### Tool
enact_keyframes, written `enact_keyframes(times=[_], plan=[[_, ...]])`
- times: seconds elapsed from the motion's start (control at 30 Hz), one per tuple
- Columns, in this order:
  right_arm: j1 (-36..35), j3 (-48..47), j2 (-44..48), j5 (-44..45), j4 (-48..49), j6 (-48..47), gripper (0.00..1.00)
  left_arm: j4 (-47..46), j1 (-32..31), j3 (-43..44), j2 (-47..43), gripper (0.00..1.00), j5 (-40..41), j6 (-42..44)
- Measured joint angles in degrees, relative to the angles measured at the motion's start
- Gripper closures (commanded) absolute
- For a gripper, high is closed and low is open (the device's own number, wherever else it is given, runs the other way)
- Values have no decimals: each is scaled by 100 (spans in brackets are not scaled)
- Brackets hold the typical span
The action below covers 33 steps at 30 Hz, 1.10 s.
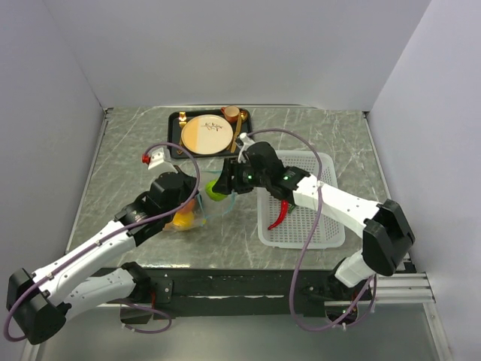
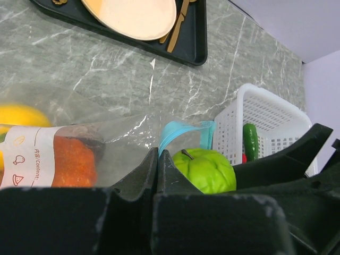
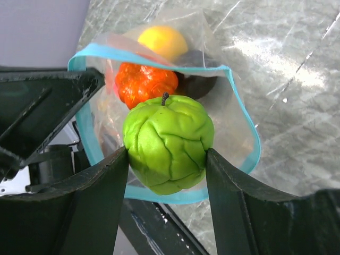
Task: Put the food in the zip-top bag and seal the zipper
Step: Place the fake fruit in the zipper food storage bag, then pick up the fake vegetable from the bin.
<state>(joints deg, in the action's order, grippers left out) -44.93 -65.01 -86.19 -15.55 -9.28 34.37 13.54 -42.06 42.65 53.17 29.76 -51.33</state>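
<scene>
The clear zip-top bag (image 3: 212,101) lies open, its light blue zipper (image 3: 241,127) forming a loop at the mouth. Inside are a yellow lemon (image 3: 162,41) and an orange bell pepper. My right gripper (image 3: 167,159) is shut on the green fruit (image 3: 167,143), held right over the bag's mouth. My left gripper (image 2: 156,159) is shut on the bag's zipper edge (image 2: 172,133), holding the mouth up. The green fruit (image 2: 204,170) shows just beside my left fingers. In the top view the bag (image 1: 188,218) sits between both grippers, the green fruit (image 1: 215,192) at its opening.
A white mesh basket (image 1: 301,203) stands at the right with a red chili (image 1: 279,214) and a green chili (image 2: 249,141) in it. A black tray (image 1: 176,131) with a round cream-and-tan plate (image 1: 205,135) stands at the back.
</scene>
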Motion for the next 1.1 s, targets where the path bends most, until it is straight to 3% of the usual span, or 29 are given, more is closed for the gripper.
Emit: enact_keyframes(times=[0.07, 0.17, 0.2, 0.27, 0.43, 0.67, 0.87, 1.0, 1.1], plan=[[-33, -111, -120, -2, -31, -35, 42, 39, 0, 0, -11, 99, 2, -9], [-114, -203, -256, 2, -74, -90, 24, 85, 0, 0, -35, 99, 4, -39], [-142, -212, -271, 7, -103, -107, 10, 94, 0, 0, -52, 99, 4, -44], [-212, -219, -275, 11, -151, -140, 1, 96, 0, 0, -87, 99, 7, -42], [-273, -249, -264, 317, -317, -407, 0, 94, 0, 0, -118, 99, 9, -42], [-90, -114, 343, 1670, -743, -686, 0, 92, 0, 0, -118, 99, 9, -42], [1058, 409, 1316, 2632, -953, -358, 0, 92, 0, -2, -116, 99, 7, -42], [1731, 695, 1320, 2981, -1274, -129, 0, 87, 0, -2, -81, 99, 7, -42], [1860, 918, 1178, 2946, -1464, -94, 15, 81, 0, -2, -37, 99, 4, -42]])
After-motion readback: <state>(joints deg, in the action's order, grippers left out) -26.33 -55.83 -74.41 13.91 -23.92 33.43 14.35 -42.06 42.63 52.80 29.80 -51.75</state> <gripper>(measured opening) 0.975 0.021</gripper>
